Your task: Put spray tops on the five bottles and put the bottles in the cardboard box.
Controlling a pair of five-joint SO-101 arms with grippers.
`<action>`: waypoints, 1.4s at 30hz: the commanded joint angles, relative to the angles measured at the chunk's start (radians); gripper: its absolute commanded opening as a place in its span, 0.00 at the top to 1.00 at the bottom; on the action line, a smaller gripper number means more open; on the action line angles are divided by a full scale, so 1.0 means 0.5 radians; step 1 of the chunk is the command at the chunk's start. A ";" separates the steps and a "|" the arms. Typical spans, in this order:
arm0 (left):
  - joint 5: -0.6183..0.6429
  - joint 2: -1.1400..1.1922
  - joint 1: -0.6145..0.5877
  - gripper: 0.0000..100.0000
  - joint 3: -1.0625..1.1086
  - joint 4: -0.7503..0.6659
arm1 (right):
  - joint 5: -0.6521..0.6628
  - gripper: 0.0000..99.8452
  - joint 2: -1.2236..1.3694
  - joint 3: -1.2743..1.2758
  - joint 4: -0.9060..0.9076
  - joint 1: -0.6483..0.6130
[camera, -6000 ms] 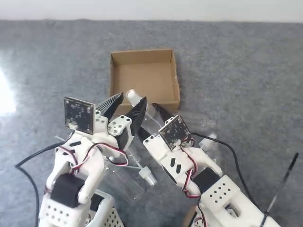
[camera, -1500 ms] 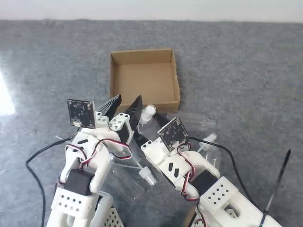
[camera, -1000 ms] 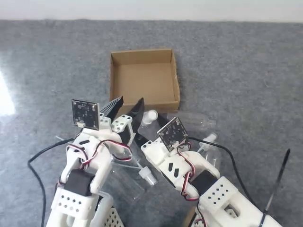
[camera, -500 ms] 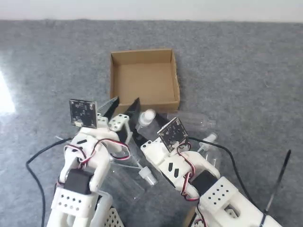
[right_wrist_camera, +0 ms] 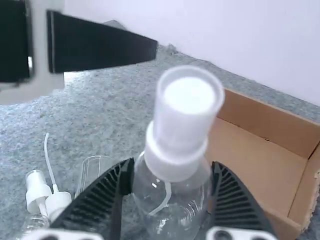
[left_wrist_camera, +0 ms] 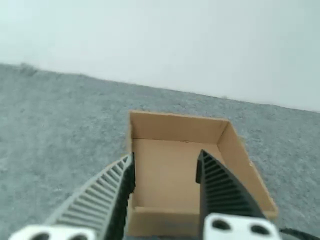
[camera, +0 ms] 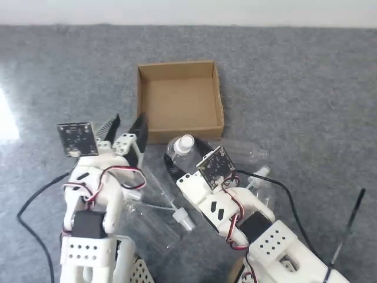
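My right gripper [right_wrist_camera: 171,170] is shut on a clear bottle [right_wrist_camera: 172,197] that carries a white spray top [right_wrist_camera: 187,107]. In the high view this bottle [camera: 179,152] stands in the right gripper [camera: 177,159], just in front of the cardboard box [camera: 219,97]. The box is empty. My left gripper [camera: 124,126] hangs open to the left of the bottle, apart from it, near the box's front left corner. In the left wrist view its fingers [left_wrist_camera: 110,192] frame the box [left_wrist_camera: 175,122] with nothing between them.
Clear bottles lie on the grey floor: one [camera: 246,150] right of the held bottle, another [camera: 262,180] beside the right arm, more [camera: 147,218] between the arms. A loose spray top [camera: 184,221] lies between the arms, and loose spray tops [right_wrist_camera: 42,195] lie near the right gripper.
My left gripper has pulled back to the left, away from the spray top it stood around. The right gripper keeps the bottle, now more upright.
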 commanded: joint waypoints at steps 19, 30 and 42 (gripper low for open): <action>-0.015 -0.021 -0.608 0.81 0.278 -0.049 | 0.037 0.87 -0.063 -0.077 -0.026 0.032; -0.126 -0.021 -0.635 0.81 0.410 -0.245 | 0.018 0.87 -0.075 -0.433 0.582 0.235; -0.129 -0.021 -0.635 0.81 0.410 -0.245 | 0.021 0.87 -0.075 -0.549 0.809 0.238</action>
